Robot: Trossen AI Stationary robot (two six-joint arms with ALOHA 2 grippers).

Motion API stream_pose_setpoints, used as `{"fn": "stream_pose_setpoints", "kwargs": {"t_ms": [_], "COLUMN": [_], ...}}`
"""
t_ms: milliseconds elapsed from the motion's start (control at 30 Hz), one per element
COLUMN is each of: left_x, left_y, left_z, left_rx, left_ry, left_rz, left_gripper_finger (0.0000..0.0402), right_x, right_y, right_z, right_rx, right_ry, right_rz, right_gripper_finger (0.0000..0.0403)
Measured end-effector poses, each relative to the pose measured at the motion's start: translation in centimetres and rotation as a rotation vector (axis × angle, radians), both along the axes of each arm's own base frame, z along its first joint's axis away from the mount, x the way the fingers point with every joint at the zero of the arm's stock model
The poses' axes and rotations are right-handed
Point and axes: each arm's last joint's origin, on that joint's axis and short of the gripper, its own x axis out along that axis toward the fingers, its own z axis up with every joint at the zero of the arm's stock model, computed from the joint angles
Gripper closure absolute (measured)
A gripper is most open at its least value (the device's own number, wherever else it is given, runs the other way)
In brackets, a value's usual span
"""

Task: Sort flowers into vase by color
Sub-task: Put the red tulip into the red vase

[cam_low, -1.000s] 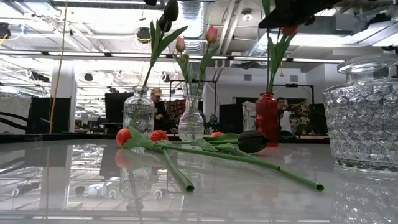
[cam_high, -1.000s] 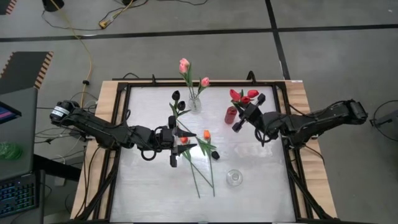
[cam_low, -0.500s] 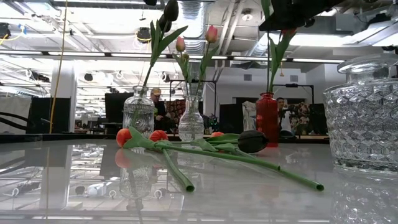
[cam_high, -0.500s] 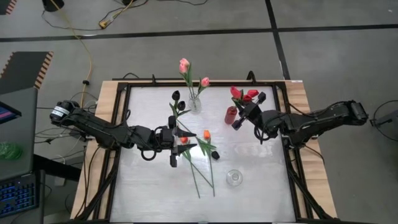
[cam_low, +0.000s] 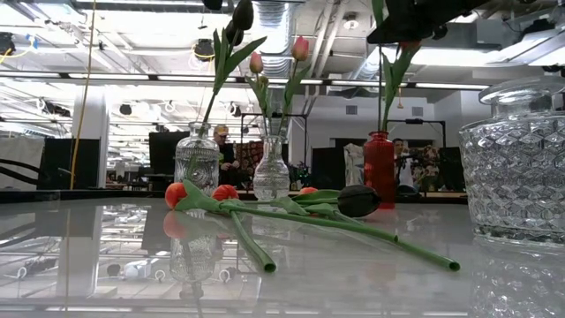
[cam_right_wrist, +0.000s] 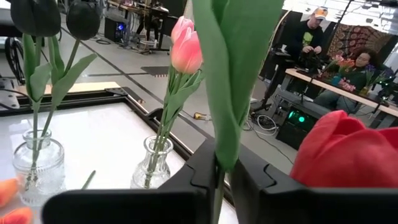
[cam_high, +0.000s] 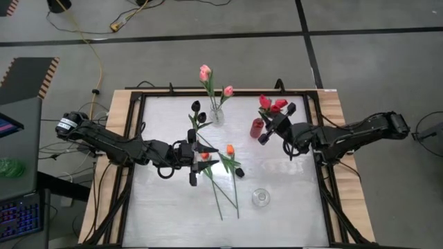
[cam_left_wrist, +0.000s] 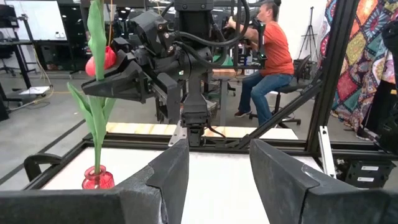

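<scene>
My right gripper (cam_high: 266, 133) is shut on a red tulip's stem above the red vase (cam_high: 257, 128); the red heads (cam_high: 275, 106) stand over it. My left gripper (cam_high: 200, 158) is open and empty, held above the tulips that lie on the table: orange heads (cam_high: 229, 149), a black head (cam_high: 239, 172), and long stems (cam_low: 265, 212). Black tulips stand in a clear vase (cam_low: 196, 159). Pink tulips stand in another clear vase (cam_low: 271, 172). In the left wrist view my left gripper (cam_left_wrist: 217, 174) faces the red vase (cam_left_wrist: 98, 177). My right gripper pinches the red tulip's green stem and leaf (cam_right_wrist: 219, 146) between its two fingers, well below the head (cam_right_wrist: 348, 155). The fingers come about level from the table's right side and lie across the stem. The tulip stands upright, its lower end in the red vase (cam_low: 380, 168).
An empty clear glass vase (cam_high: 260, 198) stands toward the near edge, large in the low view (cam_low: 516, 168). The table has a dark raised frame (cam_high: 325, 187). People sit and stand in the room behind.
My right gripper has shifted the red tulip's stem a little over the red vase, and the red heads have moved slightly. My left gripper has stayed open in place.
</scene>
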Motion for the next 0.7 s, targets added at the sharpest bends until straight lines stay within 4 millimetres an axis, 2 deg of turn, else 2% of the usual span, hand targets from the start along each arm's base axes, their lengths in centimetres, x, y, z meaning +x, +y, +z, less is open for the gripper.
{"fn": "stream_pose_setpoints", "kwargs": {"t_ms": [400, 700], "left_x": [0.0, 0.0], "left_y": [0.0, 0.0], "left_z": [0.0, 0.0], "left_rx": [0.0, 0.0], "left_ry": [0.0, 0.0], "left_rz": [0.0, 0.0], "left_gripper_finger": [0.0243, 0.0243], "right_x": [-0.03, -0.12], "right_y": [-0.01, -0.02], "right_z": [-0.22, -0.73], "right_rx": [0.053, 0.046], "right_ry": [-0.033, 0.025], "right_rz": [-0.008, -0.01], "right_gripper_finger": [0.0243, 0.0225]}}
